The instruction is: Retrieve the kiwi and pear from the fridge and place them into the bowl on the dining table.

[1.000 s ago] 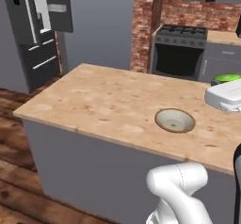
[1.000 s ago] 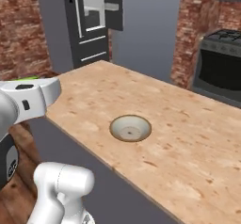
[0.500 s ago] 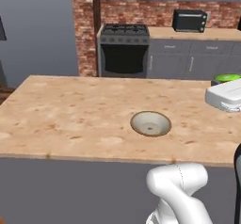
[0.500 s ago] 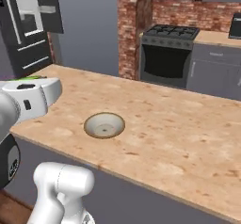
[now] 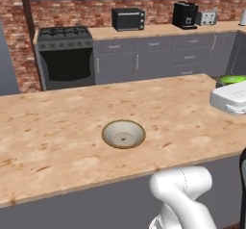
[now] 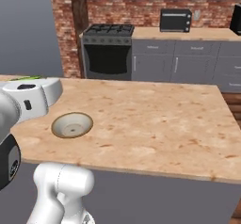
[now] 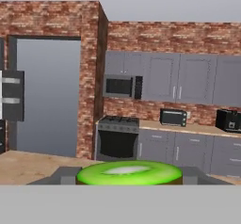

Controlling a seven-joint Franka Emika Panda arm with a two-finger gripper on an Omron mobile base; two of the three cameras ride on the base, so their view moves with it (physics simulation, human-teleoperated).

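Progress, taken view by view.

Left base view: the dining table [image 5: 57, 127] stretches across the picture, and the bowl [image 5: 123, 134] sits on it near the front edge. Its pale inside is bare, so neither fruit has been put in yet. At the right edge the robot's white hand hangs above the table top, well to the right of the bowl. A sliver of bright green, the kiwi [image 5: 233, 79], peeks over the hand.

Right base view: the same bowl [image 6: 71, 125] lies near the table's left end, again with nothing in it. The white hand is at the left edge, just above and left of the bowl. A thin green edge of the kiwi [image 6: 29, 78] lies on top of it.

Hand view: the gripper [image 7: 128, 179] has its two dark fingers pressed against either side of a bright green round fruit [image 7: 129, 170]. From its colour I take it for the kiwi. The jaws are closed on it, and it is carried in the air, not resting on anything. Beyond it are the stove and the wall counters.

My reading is that the first fruit is fetched and close to the bowl but not dropped in. What is left is to bring the hand over the bowl and let go. Then comes a second trip to the fridge for the pear, which also has to go into the bowl.
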